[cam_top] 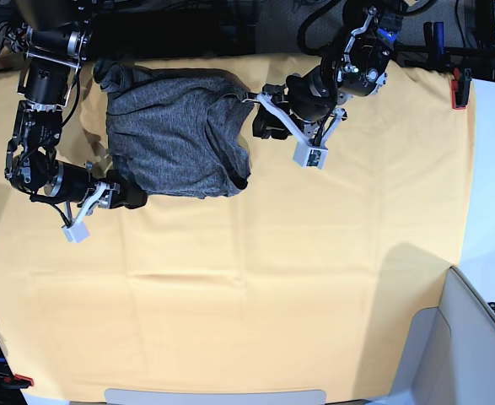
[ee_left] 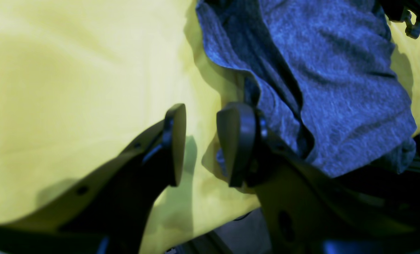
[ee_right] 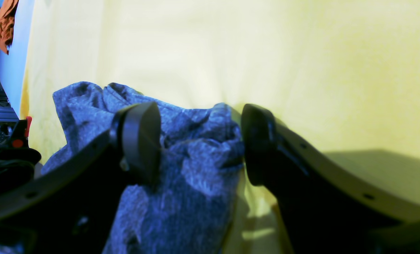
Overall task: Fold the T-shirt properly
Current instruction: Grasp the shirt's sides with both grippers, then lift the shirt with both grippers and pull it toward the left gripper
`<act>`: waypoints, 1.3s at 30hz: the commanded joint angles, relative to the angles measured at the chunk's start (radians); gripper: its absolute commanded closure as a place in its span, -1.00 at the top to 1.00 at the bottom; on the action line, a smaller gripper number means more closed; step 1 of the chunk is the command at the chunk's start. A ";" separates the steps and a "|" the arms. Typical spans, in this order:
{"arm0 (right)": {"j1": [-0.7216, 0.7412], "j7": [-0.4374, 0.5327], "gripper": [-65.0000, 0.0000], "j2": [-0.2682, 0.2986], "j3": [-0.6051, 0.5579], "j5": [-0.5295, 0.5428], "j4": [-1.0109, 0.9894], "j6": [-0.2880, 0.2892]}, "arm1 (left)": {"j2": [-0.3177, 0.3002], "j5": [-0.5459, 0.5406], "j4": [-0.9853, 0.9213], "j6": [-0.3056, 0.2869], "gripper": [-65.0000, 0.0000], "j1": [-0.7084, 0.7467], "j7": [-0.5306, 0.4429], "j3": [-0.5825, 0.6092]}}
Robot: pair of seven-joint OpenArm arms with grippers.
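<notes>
Bunched T-shirt (ee_right: 196, 165) fills the gap between the right gripper's fingers (ee_right: 141, 137); beyond them the yellow cloth (ee_right: 301, 63) lies bare.

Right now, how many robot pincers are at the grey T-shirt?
2. The left pincer is at the T-shirt's edge nearest the table's middle, jaws apart beside the fabric. The right pincer is at the opposite corner, jaws apart around bunched cloth.

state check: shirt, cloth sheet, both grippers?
T-shirt: lying mostly flat on the sheet, partly folded.
Yellow cloth sheet: spread over the table, lightly creased.
Left gripper: open, beside the shirt's edge, holding nothing.
Right gripper: open, jaws either side of a shirt bunch.
</notes>
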 commanded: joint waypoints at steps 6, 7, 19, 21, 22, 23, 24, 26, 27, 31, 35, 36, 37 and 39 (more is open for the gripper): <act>0.010 -0.036 -0.34 0.001 -0.003 -0.018 0.007 0.002 | 0.061 -0.056 -0.010 -0.004 -0.19 -0.008 0.118 -0.006; 0.010 -0.036 -0.48 0.001 -0.003 -0.018 0.007 0.002 | 0.073 -0.077 -0.021 -0.004 -0.16 -0.009 0.126 -0.006; -0.003 -0.031 -0.43 -0.005 -0.002 -0.087 0.008 0.002 | 0.076 -0.349 -0.223 -0.006 -0.15 -0.066 0.126 -0.006; -0.003 -0.031 -0.38 -0.005 -0.002 -0.087 0.008 0.002 | 0.064 -0.399 -0.233 -0.006 -0.15 -0.077 0.126 -0.006; -0.003 -0.031 -0.37 -0.005 -0.002 -0.087 0.008 0.002 | 0.058 -0.421 -0.233 -0.006 -0.15 -0.082 0.126 -0.006; -0.003 -0.031 -0.37 -0.005 -0.002 -0.087 0.008 0.002 | 0.053 -0.444 -0.233 -0.006 -0.15 -0.088 0.126 -0.006; -0.003 -0.030 -0.37 -0.005 -0.002 -0.087 0.008 0.002 | 0.053 -0.471 -0.234 -0.007 -0.15 -0.097 0.126 -0.006; -0.003 -0.030 -0.37 -0.005 -0.002 -0.087 0.008 0.002 | 0.044 -0.514 -0.237 -0.007 -0.14 -0.114 0.126 -0.006; -0.003 -0.030 -0.37 -0.005 -0.002 -0.087 0.008 0.002 | 0.043 -0.542 -0.239 -0.007 -0.11 -0.124 0.126 -0.006; -0.004 -0.030 -0.37 -0.005 -0.002 -0.087 0.008 0.002 | 0.040 -0.623 -0.297 -0.035 -0.03 -0.160 0.126 -0.006; -0.004 -0.030 -0.37 -0.005 -0.002 -0.087 0.008 0.002 | 0.041 -0.639 -0.364 -0.119 -0.02 -0.169 0.131 -0.032; -0.004 -0.030 -0.37 -0.005 -0.002 -0.087 0.008 0.002 | 0.043 -0.639 -0.377 -0.128 -0.02 -0.169 0.134 -0.043; -0.004 -0.030 -0.37 -0.005 -0.002 -0.087 0.008 0.002 | 0.043 -0.639 -0.384 -0.133 -0.02 -0.169 0.135 -0.049; -0.004 -0.030 -0.36 -0.005 -0.002 -0.087 0.008 0.002 | 0.041 -0.639 -0.384 -0.133 -0.02 -0.169 0.138 -0.054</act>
